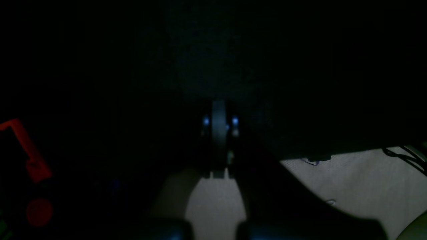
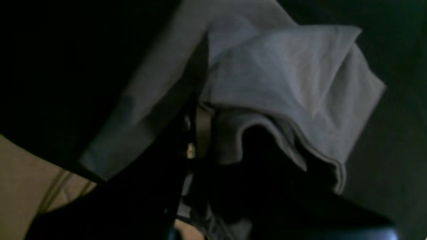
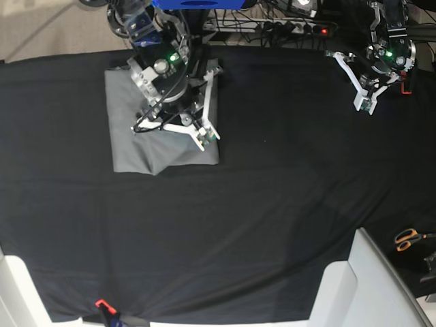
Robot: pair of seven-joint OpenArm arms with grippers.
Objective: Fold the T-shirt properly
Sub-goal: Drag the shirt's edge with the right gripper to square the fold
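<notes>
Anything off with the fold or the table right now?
The T-shirt is a compact rectangle, but its near edge is uneven: the near-left corner bulges into a fold. In the right wrist view a hemmed flap lies loose on top. Orange-handled scissors sit off the black cloth.

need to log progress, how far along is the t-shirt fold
Mostly done: the T-shirt already lies as a compact grey rectangle on the black cloth. In hand: the right gripper is pinched shut on a folded edge of it, its fingers buried in the layers. The left gripper is shut, parked away at the table's far edge. Left: release and perhaps smooth the uneven near corner.
</notes>
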